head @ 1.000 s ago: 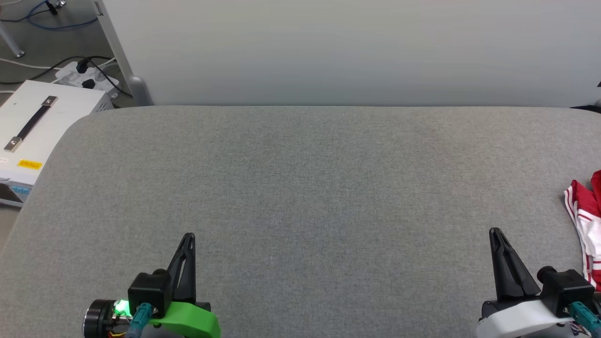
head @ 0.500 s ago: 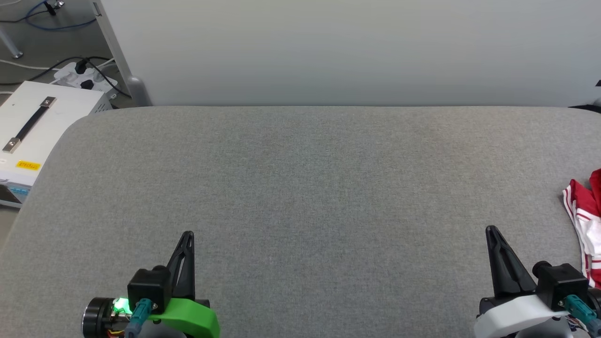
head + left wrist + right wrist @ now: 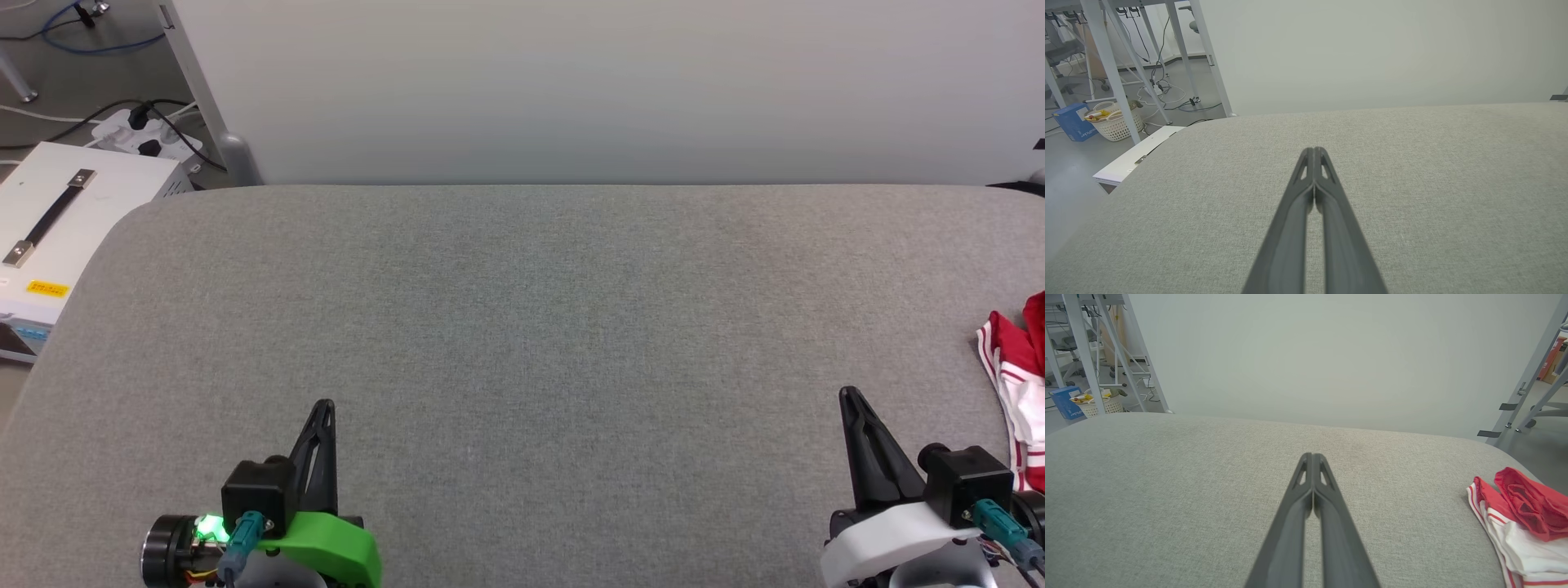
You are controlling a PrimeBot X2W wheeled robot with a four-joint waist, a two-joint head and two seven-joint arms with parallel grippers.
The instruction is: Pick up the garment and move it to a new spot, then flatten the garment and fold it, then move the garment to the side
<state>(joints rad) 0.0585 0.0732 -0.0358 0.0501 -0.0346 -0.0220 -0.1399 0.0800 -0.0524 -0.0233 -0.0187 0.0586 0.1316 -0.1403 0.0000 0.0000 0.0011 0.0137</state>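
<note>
- Two grippers sit low in our head view, each with its dark fingers pressed together and nothing held: our left gripper (image 3: pixel 325 406) at the lower left, our right gripper (image 3: pixel 847 394) at the lower right.
- Both point away from us over the grey fabric surface (image 3: pixel 522 310); the fingers do not touch it.
- The garment (image 3: pixel 1015 384) lies crumpled at the surface's right edge, to the right of our right gripper and apart from it, partly cut off by the picture's border.
- From our right wrist we see its red folds bunched on top of white cloth with red striped trim.
- Beyond the surface's left corner stands a white box (image 3: pixel 57 220) with a dark handle, and a power strip (image 3: pixel 147 131) lies behind it.
- From our left wrist we see a white basket (image 3: pixel 1114 120) and a blue box (image 3: pixel 1072 126) on the floor among pale metal legs.
</note>
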